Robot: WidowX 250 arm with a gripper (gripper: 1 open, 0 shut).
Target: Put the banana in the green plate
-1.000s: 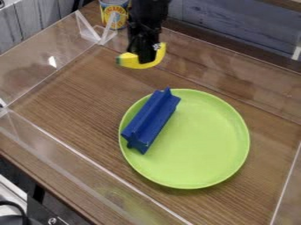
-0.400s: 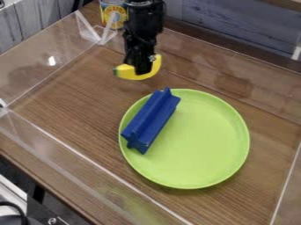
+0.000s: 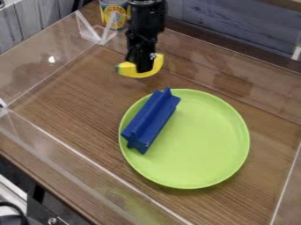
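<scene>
The pincer (image 3: 143,63) points straight down and is pinching the banana (image 3: 140,68), which sits low over the wooden counter (image 3: 70,105) just beyond the far rim of the green plate (image 3: 212,141), not yet over it. So only the grasp looks done (I cannot tell if the fruit touches the wood), and the carry to the dish and the release are left. 1 blue block (image 3: 150,120) already lies on its left part, so free room is on the right.

Blue ridged block (image 3: 150,120), lying tilted. Wood-grain tabletop (image 3: 70,105) enclosed by clear plastic walls (image 3: 35,53). Yellow-labelled container (image 3: 113,13) at rear.
</scene>
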